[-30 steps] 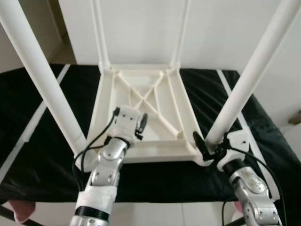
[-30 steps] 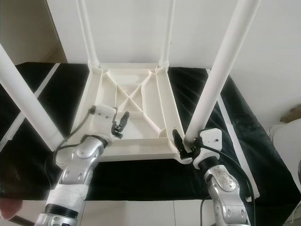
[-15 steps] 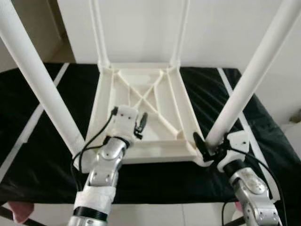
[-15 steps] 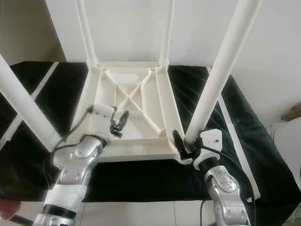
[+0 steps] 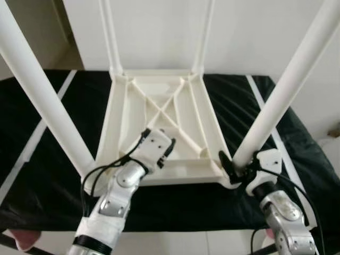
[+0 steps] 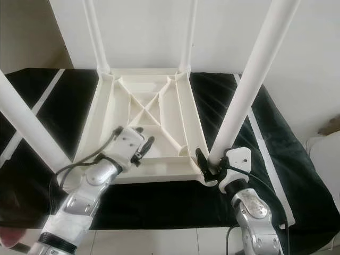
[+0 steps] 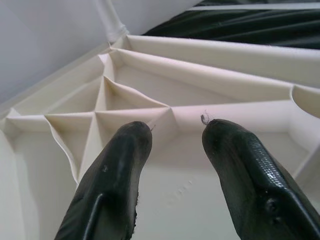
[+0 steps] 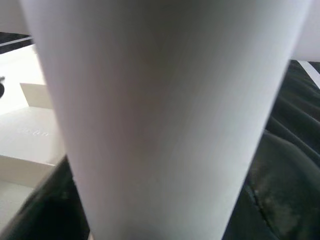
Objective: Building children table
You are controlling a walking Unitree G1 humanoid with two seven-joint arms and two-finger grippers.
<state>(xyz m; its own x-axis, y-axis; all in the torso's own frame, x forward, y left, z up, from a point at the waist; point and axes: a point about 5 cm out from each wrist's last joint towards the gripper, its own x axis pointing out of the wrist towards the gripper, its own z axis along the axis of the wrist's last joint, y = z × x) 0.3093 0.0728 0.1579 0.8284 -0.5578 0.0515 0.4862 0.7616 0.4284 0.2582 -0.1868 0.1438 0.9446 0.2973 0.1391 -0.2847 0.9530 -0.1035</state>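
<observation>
White plastic children's table (image 5: 159,114) lay upside down on a bench draped in black cloth (image 5: 48,133), four legs pointing up. Left gripper (image 7: 175,145) hovered over the ribbed underside near the front edge, fingers (image 7: 112,175) spread apart and holding nothing. Right gripper (image 6: 210,166) sat at the near right corner, fingers closed around the base of the near right leg (image 6: 249,85). White wall (image 5: 159,32) stood behind.

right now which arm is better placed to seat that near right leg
Right, probably. The right gripper already sits at the base of the near right leg, jaws around it. The left gripper hovers open over the tabletop's underside.
</observation>
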